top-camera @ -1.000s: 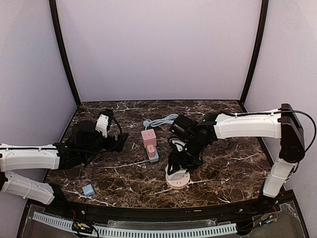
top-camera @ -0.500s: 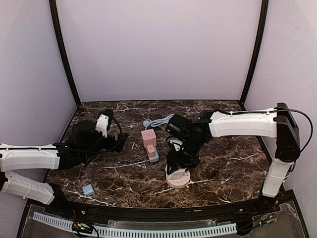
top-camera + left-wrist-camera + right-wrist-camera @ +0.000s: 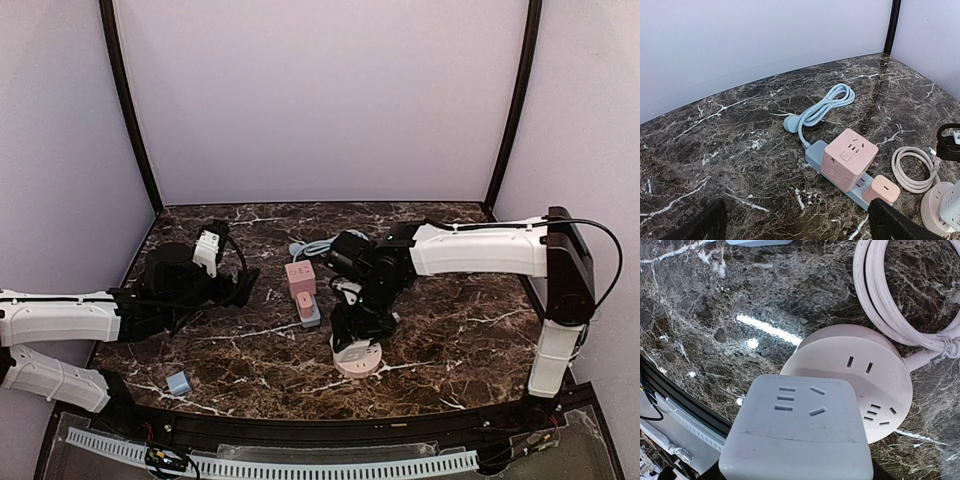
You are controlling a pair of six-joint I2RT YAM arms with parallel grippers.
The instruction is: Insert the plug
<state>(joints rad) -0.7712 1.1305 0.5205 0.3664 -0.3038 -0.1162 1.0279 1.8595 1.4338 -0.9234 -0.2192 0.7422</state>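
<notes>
My right gripper is shut on a pale grey plug adapter block with socket slots on its face. It holds the block over the far-left part of a round pink socket disc, which also shows in the top view. I cannot tell whether the block touches the disc. The gripper's fingers are mostly hidden behind the block. My left gripper is open and empty, well above the table left of a blue power strip. The strip carries a pink cube socket and a pink charger.
A coiled blue cable lies behind the strip. A coiled white cable runs from the disc. A small blue block lies near the front left edge. Purple walls with black posts close in the table.
My right arm has shifted slightly left and away from the near edge, carrying the adapter block over the round disc. My left arm has not moved.
</notes>
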